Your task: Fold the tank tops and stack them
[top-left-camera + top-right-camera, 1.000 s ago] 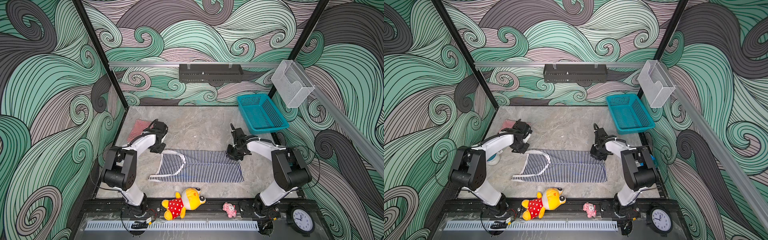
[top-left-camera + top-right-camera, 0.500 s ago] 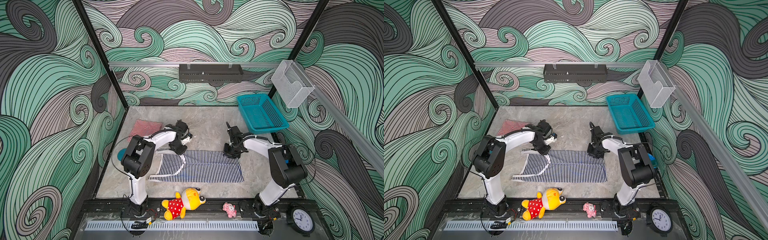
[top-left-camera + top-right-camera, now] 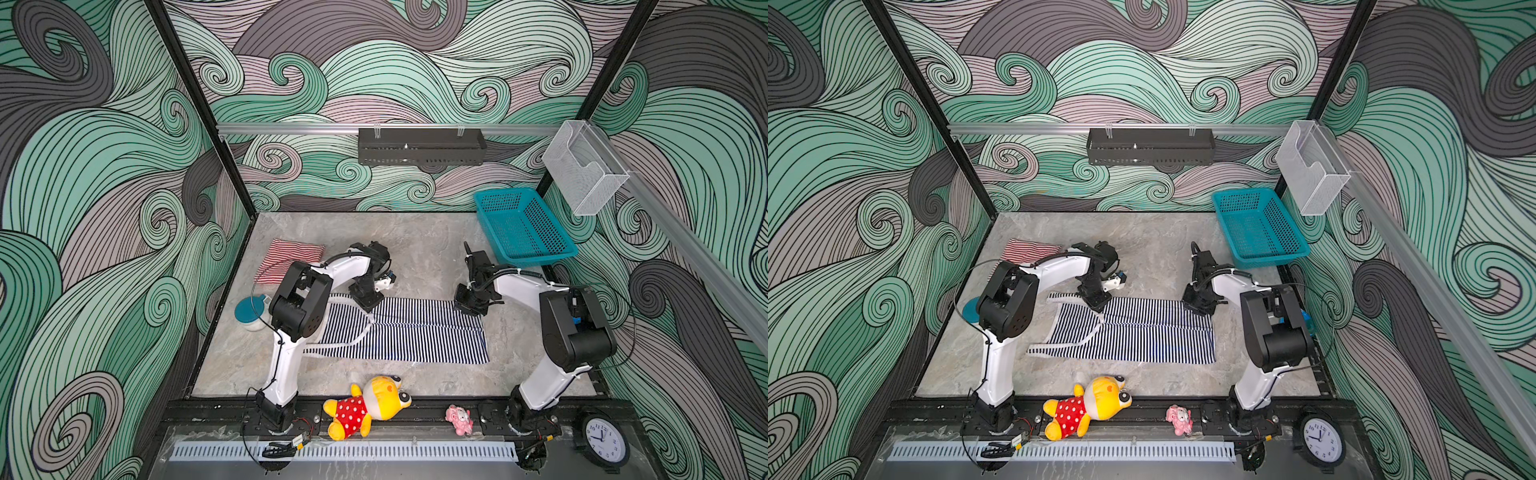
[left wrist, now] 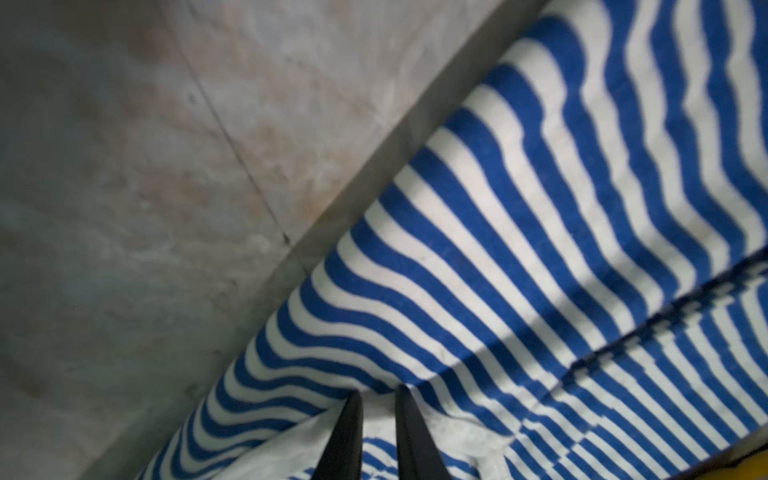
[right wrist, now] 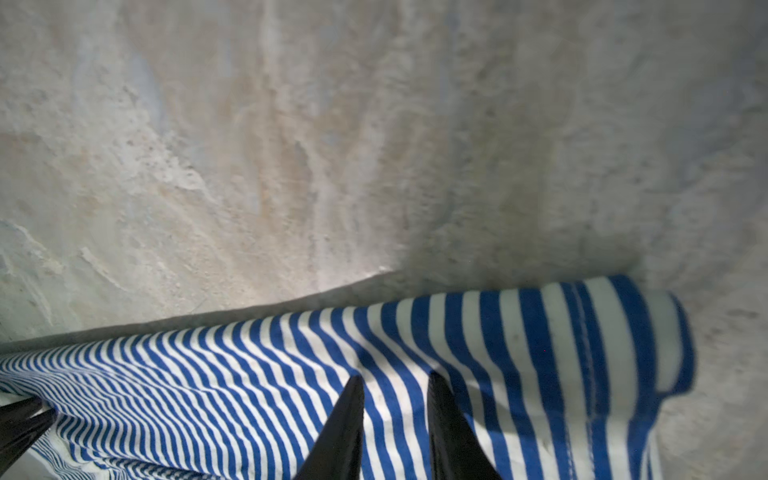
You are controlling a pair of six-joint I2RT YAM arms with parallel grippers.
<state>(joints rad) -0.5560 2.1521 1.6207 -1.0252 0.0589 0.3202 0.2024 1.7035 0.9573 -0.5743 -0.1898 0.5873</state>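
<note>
The navy-and-white tank top [image 3: 407, 336] [image 3: 1133, 336] lies flat mid-table, neck to the left. The red-and-white tank top [image 3: 291, 259] [image 3: 1027, 251] lies folded at the far left. My left gripper [image 3: 368, 302] [image 4: 379, 392] is down on the navy top's far edge by the white-trimmed armhole. Its fingers [image 4: 345, 436] stand a narrow gap apart, with white trim and puckered stripes between them. My right gripper [image 3: 468, 307] [image 5: 395, 380] is down on the far right hem corner. It is a little wider open, with striped cloth lying between its fingers [image 5: 453, 436].
A teal basket [image 3: 523, 226] sits at the back right. On the front rail lie a yellow plush toy in a red polka-dot dress [image 3: 365, 407] and a small pink toy [image 3: 459, 419]. A teal-lidded jar [image 3: 251, 313] stands behind the left arm. A clock [image 3: 600, 436] sits front right.
My left arm swung right from beside the red top and came down on the navy top's far edge. My right gripper stayed at the hem corner.
</note>
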